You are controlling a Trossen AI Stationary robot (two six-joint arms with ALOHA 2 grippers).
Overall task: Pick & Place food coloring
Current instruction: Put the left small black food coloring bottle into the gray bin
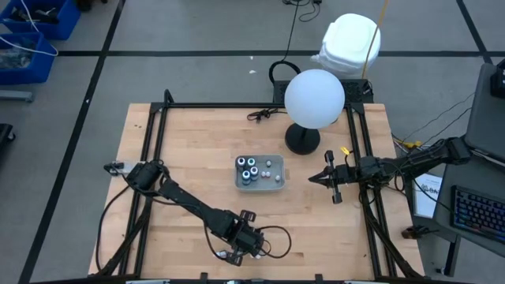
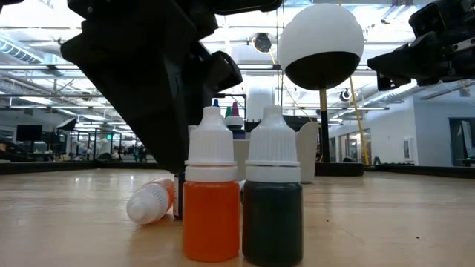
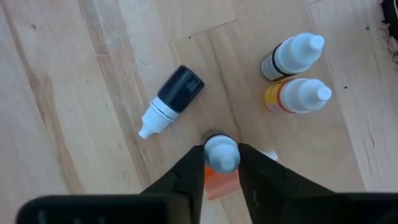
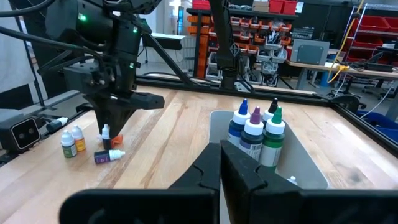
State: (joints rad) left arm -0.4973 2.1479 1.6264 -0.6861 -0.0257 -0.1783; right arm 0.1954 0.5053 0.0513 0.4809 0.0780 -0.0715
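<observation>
My left gripper (image 3: 221,163) has closed its fingers (image 3: 186,174) on either side of an upright dark bottle (image 3: 219,177), white cap (image 3: 221,152) between the tips, near the table's (image 1: 189,150) front edge, well in front of the tray (image 1: 278,186). Just beside that bottle a dark bottle (image 3: 174,98) lies on its side. A little farther from it stand two more, an orange one (image 3: 297,97) and a dark one (image 3: 292,55), close together. The low view shows those two upright (image 2: 211,196) (image 2: 272,196) and touching. The tray, mid-table, holds taller bottles with coloured tips (image 4: 255,134). My right gripper (image 4: 221,163) is fully shut and empty, hovering just right of the tray beside the lamp (image 1: 313,98).
</observation>
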